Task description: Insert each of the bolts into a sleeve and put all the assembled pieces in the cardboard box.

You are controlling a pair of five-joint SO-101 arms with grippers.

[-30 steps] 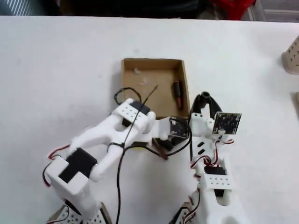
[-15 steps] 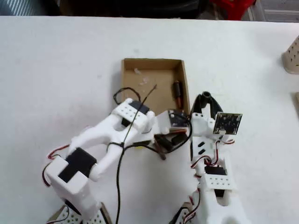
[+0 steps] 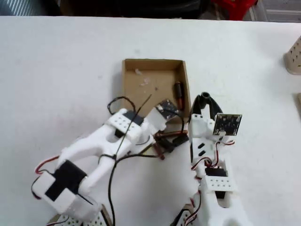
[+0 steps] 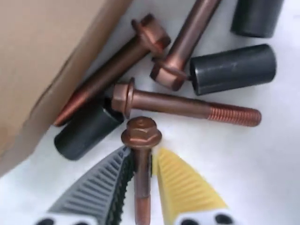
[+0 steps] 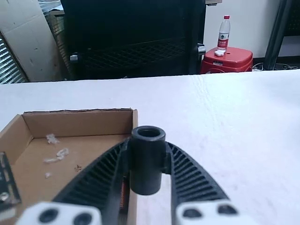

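My left gripper (image 4: 141, 157) is shut on a copper bolt (image 4: 141, 136), whose hex head points toward a pile on the table. That pile holds three loose copper bolts (image 4: 185, 106) and several black sleeves (image 4: 232, 68), lying beside the cardboard box wall (image 4: 47, 56). In the high view the pile (image 3: 171, 140) lies just in front of the cardboard box (image 3: 136, 89). One assembled piece (image 3: 179, 94) rests inside along the box's right wall. My right gripper (image 5: 147, 157) is shut on an upright black sleeve (image 5: 148, 164), held just right of the box (image 5: 70, 159).
Both arms (image 3: 94, 150) crowd the table's near middle, and a black cable (image 3: 117, 155) loops over the left one. Small white scraps (image 3: 143, 81) lie in the box. A pale pegged object (image 3: 294, 56) stands at the right edge. Open white table lies to the left and far side.
The left arm has drawn back toward the near left and its wrist has turned. The right arm has stayed still with its sleeve.
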